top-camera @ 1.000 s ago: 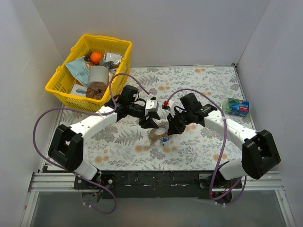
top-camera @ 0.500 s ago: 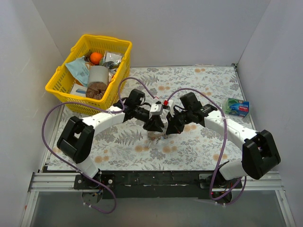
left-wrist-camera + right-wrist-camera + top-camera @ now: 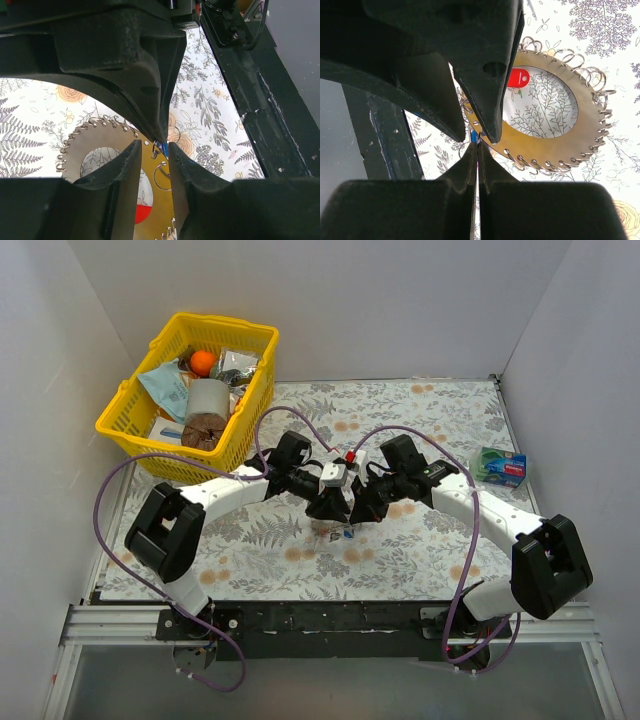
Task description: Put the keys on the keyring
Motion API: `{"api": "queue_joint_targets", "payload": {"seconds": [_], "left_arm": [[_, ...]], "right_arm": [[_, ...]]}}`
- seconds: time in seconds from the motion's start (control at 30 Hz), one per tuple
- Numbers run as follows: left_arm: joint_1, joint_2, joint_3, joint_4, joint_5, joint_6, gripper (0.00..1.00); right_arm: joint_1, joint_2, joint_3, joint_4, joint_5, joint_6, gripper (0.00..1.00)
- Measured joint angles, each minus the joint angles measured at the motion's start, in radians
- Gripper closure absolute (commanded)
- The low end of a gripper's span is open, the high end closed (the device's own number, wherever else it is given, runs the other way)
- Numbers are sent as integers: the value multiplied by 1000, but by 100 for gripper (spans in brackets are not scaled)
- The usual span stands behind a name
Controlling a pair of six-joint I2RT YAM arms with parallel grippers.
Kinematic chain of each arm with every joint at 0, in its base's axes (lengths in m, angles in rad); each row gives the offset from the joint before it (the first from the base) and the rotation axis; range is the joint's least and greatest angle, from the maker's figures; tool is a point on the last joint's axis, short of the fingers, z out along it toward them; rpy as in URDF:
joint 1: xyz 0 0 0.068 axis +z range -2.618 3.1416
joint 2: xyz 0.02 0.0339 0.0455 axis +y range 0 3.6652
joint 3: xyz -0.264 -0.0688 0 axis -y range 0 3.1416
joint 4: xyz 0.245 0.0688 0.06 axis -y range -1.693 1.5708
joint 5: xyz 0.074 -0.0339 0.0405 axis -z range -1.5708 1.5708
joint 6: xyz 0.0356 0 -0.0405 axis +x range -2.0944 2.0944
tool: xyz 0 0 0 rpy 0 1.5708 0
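Note:
The keyring (image 3: 590,135) is a flat silvery-gold disc with a wide hole and small wire loops round its rim, held up above the floral cloth (image 3: 450,430). Both grippers meet over its near rim (image 3: 326,531). A red key head (image 3: 518,77) shows through the hole, also in the left wrist view (image 3: 142,214). A blue key head (image 3: 161,148) sits at the rim, right at both grippers' tips (image 3: 473,135). My left gripper (image 3: 152,146) has a narrow gap between its fingers, with the ring's band (image 3: 95,142) showing behind. My right gripper (image 3: 477,144) is shut; whether it pinches anything is unclear.
A yellow basket (image 3: 130,425) full of groceries stands at the back left. A blue-green packet (image 3: 498,467) lies at the right edge of the cloth. White walls close in the sides and back. The black front rail (image 3: 260,100) runs just beyond the ring.
My left arm has moved a little right and down beside the right gripper over the ring, and its jaws have narrowed. The right arm has stayed put.

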Motion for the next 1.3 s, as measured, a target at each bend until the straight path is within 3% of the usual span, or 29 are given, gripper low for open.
{"api": "queue_joint_targets", "payload": {"seconds": [0.23, 0.43, 0.47, 0.5, 0.6, 1.3], "left_arm": [[0, 15, 0, 18, 13, 6, 95], [0, 21, 0, 23, 21, 8, 100], [0, 22, 0, 24, 23, 9, 88], [0, 24, 0, 24, 24, 9, 83], [0, 26, 0, 24, 22, 10, 73], [-2, 37, 1, 43, 6, 18, 73]], "right_arm": [[-1, 0, 0, -6, 2, 0, 99], [-1, 0, 0, -9, 8, -1, 99], [-1, 0, 0, -10, 10, -1, 99], [-1, 0, 0, -11, 12, 0, 99], [-1, 0, 0, -16, 16, 0, 99], [-5, 0, 0, -26, 23, 3, 99]]}}
